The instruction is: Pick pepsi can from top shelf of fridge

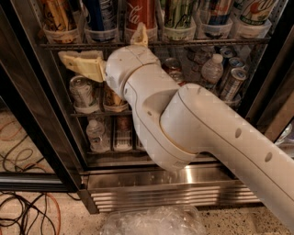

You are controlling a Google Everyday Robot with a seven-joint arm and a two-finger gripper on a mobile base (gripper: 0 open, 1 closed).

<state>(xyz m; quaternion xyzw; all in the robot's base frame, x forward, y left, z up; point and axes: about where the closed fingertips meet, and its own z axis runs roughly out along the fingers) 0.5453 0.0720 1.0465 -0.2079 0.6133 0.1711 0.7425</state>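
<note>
Cans fill the top shelf of the fridge, each standing in a clear plastic tray on the grey wire rack. The pepsi can stands upright there, between a yellow-patterned can on its left and the red Coca-Cola can on its right. Only its lower body shows, since the frame edge cuts off the top. A green can stands just right of the Coca-Cola can.

The end effector sits at the open front of the fridge, level with the top shelf's front edge, at the tip of the thick white arm that crosses in from the lower right. Its two tan fingers are spread wide apart and have hold of nothing. One finger points left, under the trays of the yellow-patterned can and the pepsi can. The other finger points up in front of the Coca-Cola can's tray (whether it touches that tray cannot be told). The pepsi can is above the end effector and apart from it.

On the rack below, a silver-topped can stands in a tray just under the left-pointing finger, and a water bottle stands to the arm's right. A smaller bottle is on the lowest rack. Cables lie on the floor at lower left, and crumpled clear plastic lies before the ribbed steel base.
</note>
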